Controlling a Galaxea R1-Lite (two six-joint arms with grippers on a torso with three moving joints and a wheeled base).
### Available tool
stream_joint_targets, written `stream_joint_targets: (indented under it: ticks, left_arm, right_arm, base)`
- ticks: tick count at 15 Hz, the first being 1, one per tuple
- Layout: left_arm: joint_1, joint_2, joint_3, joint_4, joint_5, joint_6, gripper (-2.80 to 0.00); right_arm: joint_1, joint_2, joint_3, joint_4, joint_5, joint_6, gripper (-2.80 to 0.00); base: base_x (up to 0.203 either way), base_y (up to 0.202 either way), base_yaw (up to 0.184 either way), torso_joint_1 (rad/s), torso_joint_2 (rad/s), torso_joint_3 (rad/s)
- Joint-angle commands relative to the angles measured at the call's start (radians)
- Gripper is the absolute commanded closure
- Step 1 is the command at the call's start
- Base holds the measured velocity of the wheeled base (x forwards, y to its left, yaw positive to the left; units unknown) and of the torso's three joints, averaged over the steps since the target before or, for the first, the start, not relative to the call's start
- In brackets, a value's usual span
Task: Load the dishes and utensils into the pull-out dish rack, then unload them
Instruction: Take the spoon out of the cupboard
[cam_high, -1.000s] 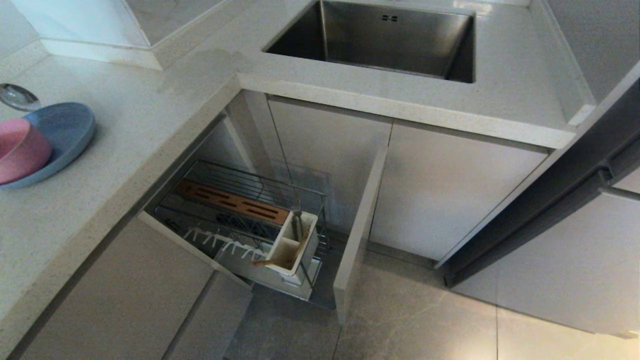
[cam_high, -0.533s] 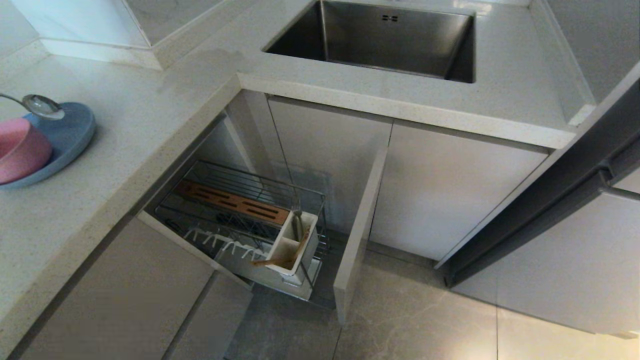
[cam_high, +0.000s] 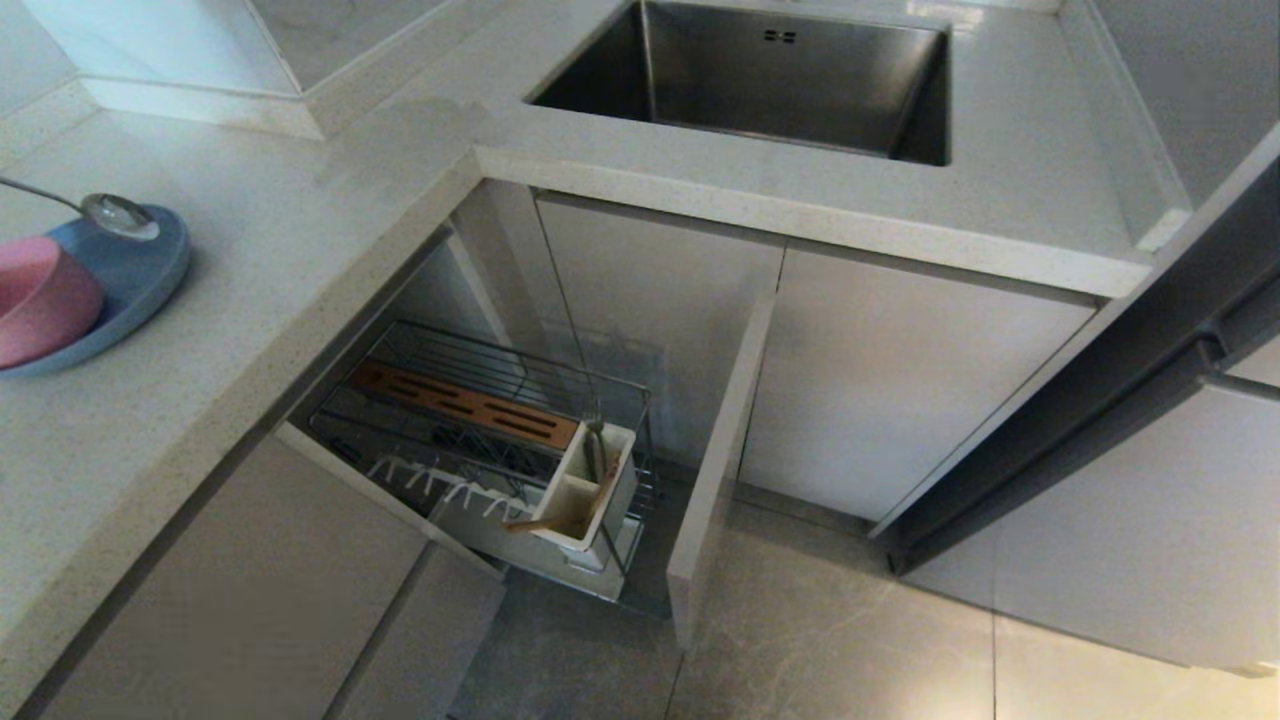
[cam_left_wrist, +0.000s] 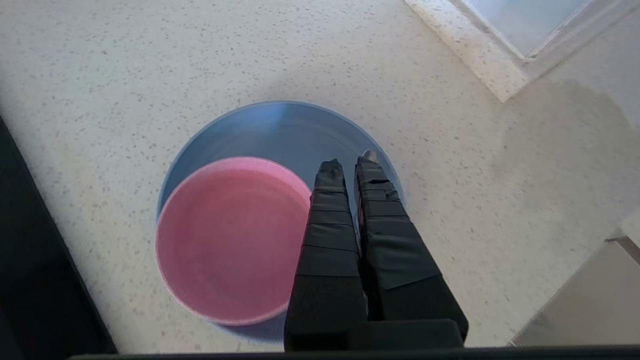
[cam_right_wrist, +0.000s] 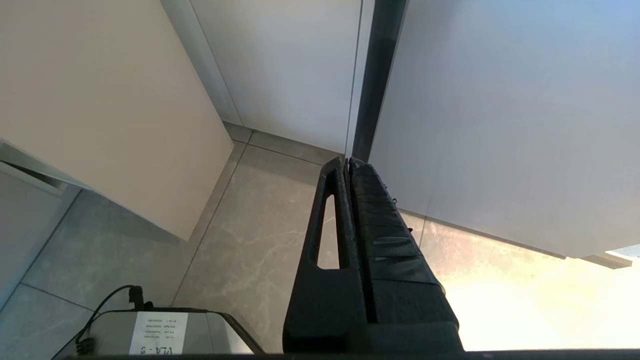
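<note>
The silver spoon (cam_high: 120, 215) hangs over the far rim of the blue plate (cam_high: 140, 270), its handle running off the head view's left edge. My left gripper (cam_left_wrist: 350, 167) is shut on the spoon, and only a metal tip (cam_left_wrist: 369, 155) peeks past the fingers. The pink bowl (cam_left_wrist: 230, 240) sits in the blue plate (cam_left_wrist: 280, 130) on the counter. The pull-out dish rack (cam_high: 430, 335) stands open below, with the fork (cam_high: 594, 440) and chopsticks (cam_high: 560, 515) in its white utensil box (cam_high: 620, 495). My right gripper (cam_right_wrist: 346, 162) is shut and parked low over the floor.
The steel sink (cam_high: 800, 70) lies at the back of the counter. The rack's beige front panel (cam_high: 720, 440) juts out toward the floor. A brown slotted wooden strip (cam_high: 465, 403) crosses the rack. A grey box with a cable (cam_right_wrist: 150, 332) sits on the floor.
The spoon has moved right and down, from beyond the plate's far left edge to above its rim. Bowl, plate and rack have not moved.
</note>
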Motion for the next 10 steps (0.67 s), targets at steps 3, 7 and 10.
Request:
stream_joint_targets:
  ticks: [3, 7, 10]
  left_arm:
    - [0.023, 0.045, -0.032, 0.002, -0.02, -0.001, 0.0]
    - [0.083, 0.091, -0.081, 0.007, -0.148, -0.001, 0.0]
    - [0.127, 0.126, -0.099, 0.009, -0.232, 0.0, 0.0]
  right_arm:
    - [0.0, 0.001, 0.0, 0.0, 0.0, 0.0, 0.0]
    - [0.0, 0.001, 0.0, 0.0, 0.0, 0.0, 0.0]
    - [0.0, 0.001, 0.0, 0.0, 0.0, 0.0, 0.0]
  base:
    - [0.0, 0.0, 0.0, 0.0, 0.0, 0.0]
    - [0.0, 0.0, 0.0, 0.0, 0.0, 0.0]
    - [0.0, 0.0, 0.0, 0.0, 0.0, 0.0]
